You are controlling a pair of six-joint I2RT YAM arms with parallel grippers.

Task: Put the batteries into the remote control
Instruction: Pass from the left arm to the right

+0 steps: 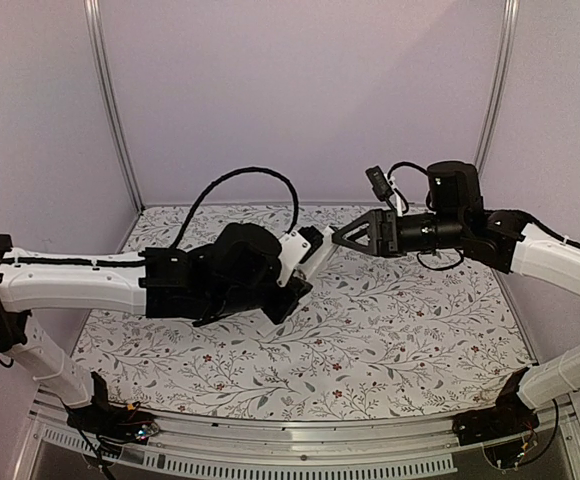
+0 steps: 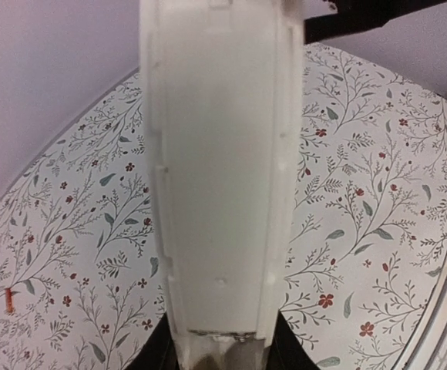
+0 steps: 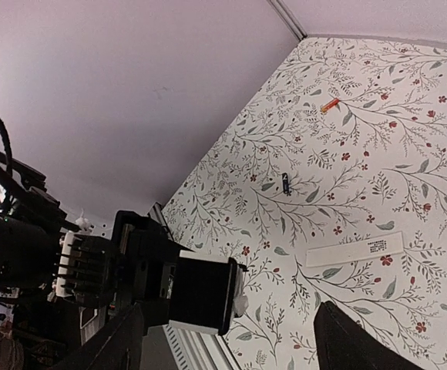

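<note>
Holding the remote control (image 2: 220,177) clamped aloft, its empty battery bay bared, the left tool (image 1: 300,262) seemingly presents it for loading, while the right tool (image 1: 339,238) gapes empty alongside and what may be one of the batteries (image 3: 285,183) (small, dark) lies on the bench (image 3: 408,169).

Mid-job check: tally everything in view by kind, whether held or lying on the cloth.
remote control: 1
dark battery: 1
small orange stick: 1
flat white strip: 1
Total: 4
</note>
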